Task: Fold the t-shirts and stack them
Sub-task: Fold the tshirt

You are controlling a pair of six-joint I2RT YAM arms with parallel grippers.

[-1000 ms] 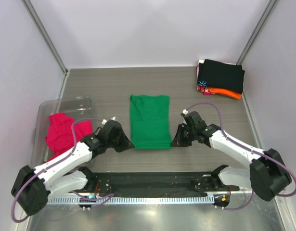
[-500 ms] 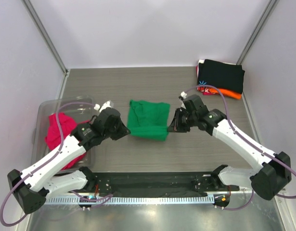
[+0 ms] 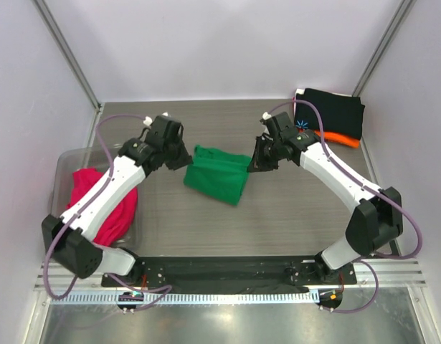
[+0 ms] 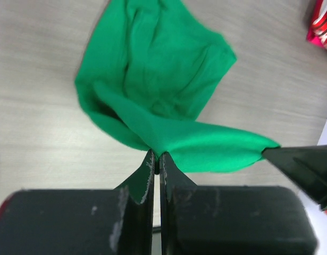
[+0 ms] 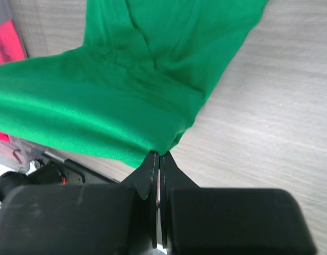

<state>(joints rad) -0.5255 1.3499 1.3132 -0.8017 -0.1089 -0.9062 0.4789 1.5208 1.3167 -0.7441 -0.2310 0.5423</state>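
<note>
Carried farther back, the green t-shirt [image 3: 216,179] sags between both arms' pinching jaws.

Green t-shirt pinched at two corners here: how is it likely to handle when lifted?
Likely very floppy: the green t-shirt sags and bunches between the left gripper and right gripper. Probably light, since thin edge pinches hold it. It may drag and crumple where its lower part seems to rest on the table.
</note>
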